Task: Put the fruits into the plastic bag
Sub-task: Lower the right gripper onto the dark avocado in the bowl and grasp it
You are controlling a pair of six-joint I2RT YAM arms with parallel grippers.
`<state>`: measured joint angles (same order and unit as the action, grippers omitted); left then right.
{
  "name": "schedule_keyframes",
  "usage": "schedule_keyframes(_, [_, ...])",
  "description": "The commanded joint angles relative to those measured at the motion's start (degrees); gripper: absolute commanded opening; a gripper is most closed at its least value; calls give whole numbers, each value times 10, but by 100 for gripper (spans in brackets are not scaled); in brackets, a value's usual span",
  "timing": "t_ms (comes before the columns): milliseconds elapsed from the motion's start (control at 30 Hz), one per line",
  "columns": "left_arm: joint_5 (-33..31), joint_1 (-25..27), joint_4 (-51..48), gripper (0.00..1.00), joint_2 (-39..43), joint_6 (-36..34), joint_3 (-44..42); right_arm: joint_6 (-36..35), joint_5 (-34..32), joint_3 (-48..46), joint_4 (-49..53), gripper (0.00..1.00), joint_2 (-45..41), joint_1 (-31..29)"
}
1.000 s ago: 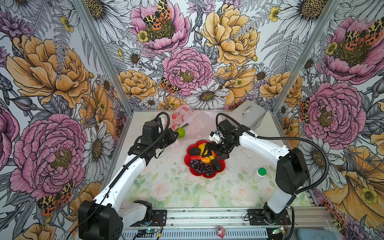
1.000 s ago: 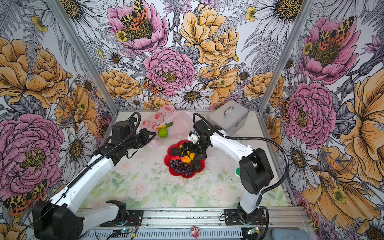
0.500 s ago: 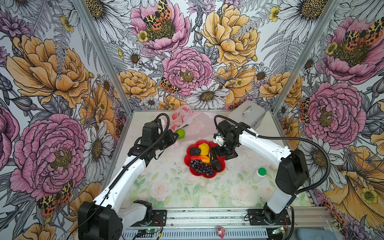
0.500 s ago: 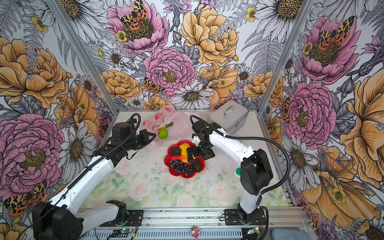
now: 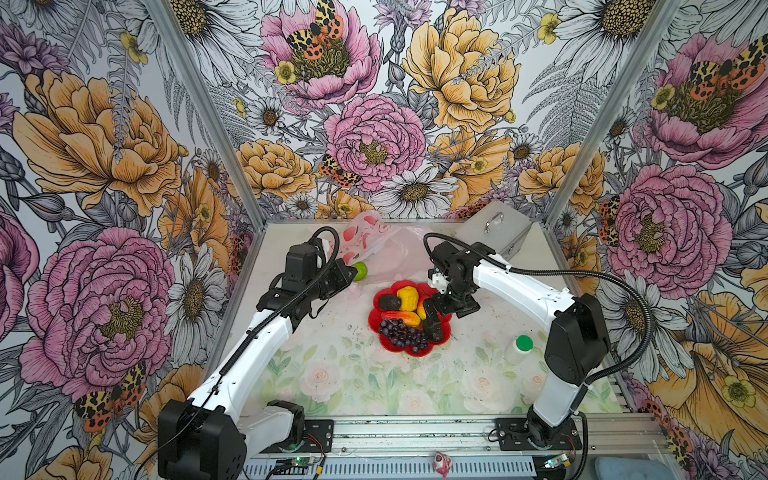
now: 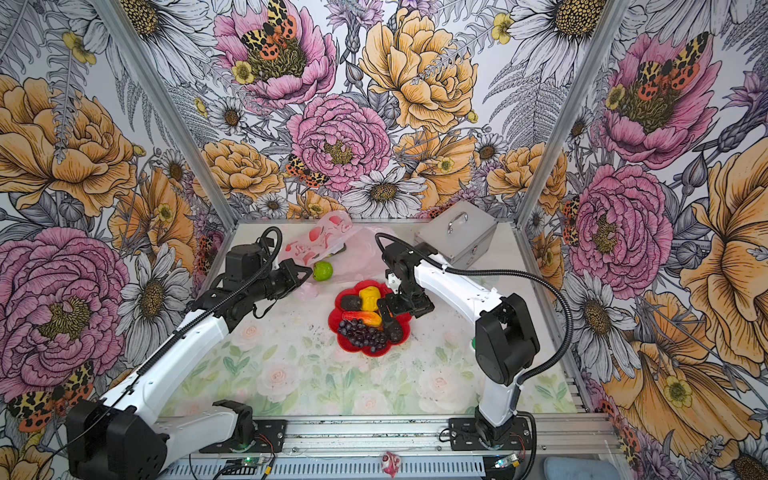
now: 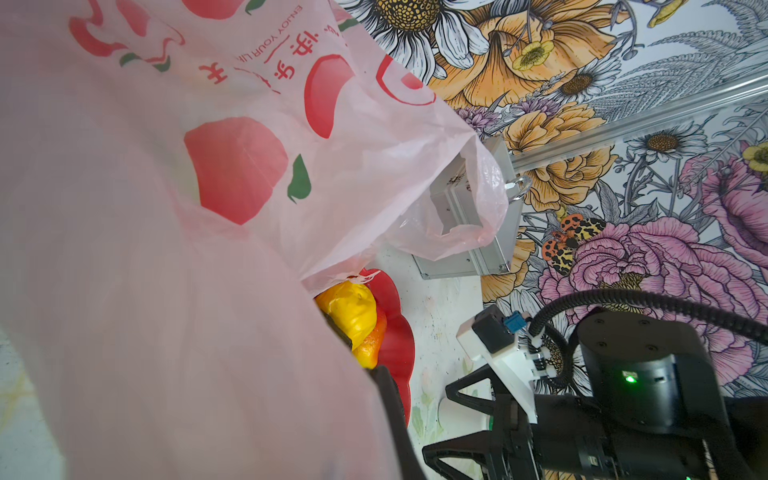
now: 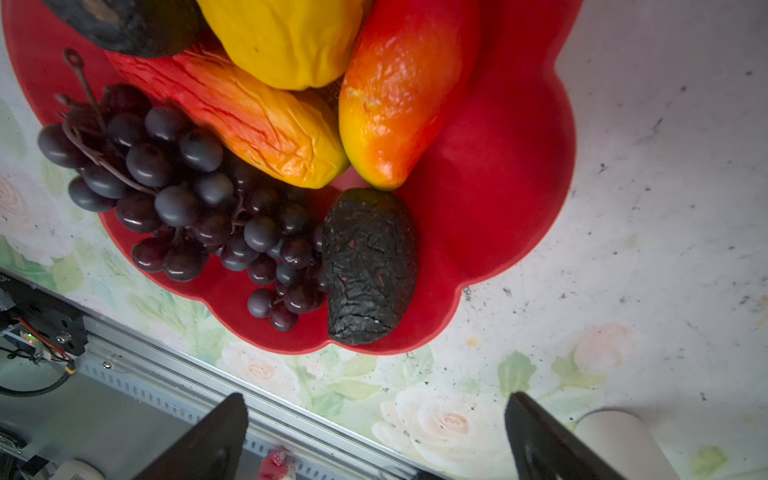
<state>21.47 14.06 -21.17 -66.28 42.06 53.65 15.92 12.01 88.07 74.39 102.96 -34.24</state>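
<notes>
The pale pink plastic bag (image 5: 368, 241) lies at the back, with my left gripper (image 5: 348, 272) shut on its edge; the left wrist view is mostly filled by bag film (image 7: 166, 249), with one dark finger (image 7: 395, 419) showing. A green ball (image 5: 360, 270) sits by that gripper's tip. On the red plate (image 5: 415, 352) lie a yellow fruit (image 5: 408, 297), two red-orange fruits (image 8: 257, 120), a grape bunch (image 8: 178, 195) and two avocados (image 8: 370, 266). My right gripper (image 8: 376, 409) hangs open over the plate's right side, holding nothing.
A silver metal case (image 5: 492, 232) stands at the back right behind the right arm. A white bottle with a green cap (image 5: 519, 349) stands right of the plate. A small red-and-white object (image 5: 441, 463) lies on the front rail.
My right gripper has shifted from over the plate's middle toward its right side, uncovering the yellow fruit. The left arm and the bag have stayed put.
</notes>
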Motion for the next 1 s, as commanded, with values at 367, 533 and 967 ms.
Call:
schedule_keyframes(367, [-6,1,6,0,-9,4,7,-6,-9,28,-24,83,77,-29])
schedule_keyframes(533, [-3,1,7,0,-12,2,9,4,-9,22,-39,76,94,-29])
schedule_keyframes(967, [10,-4,6,0,-20,2,11,20,-13,4,-64,50,115,-29])
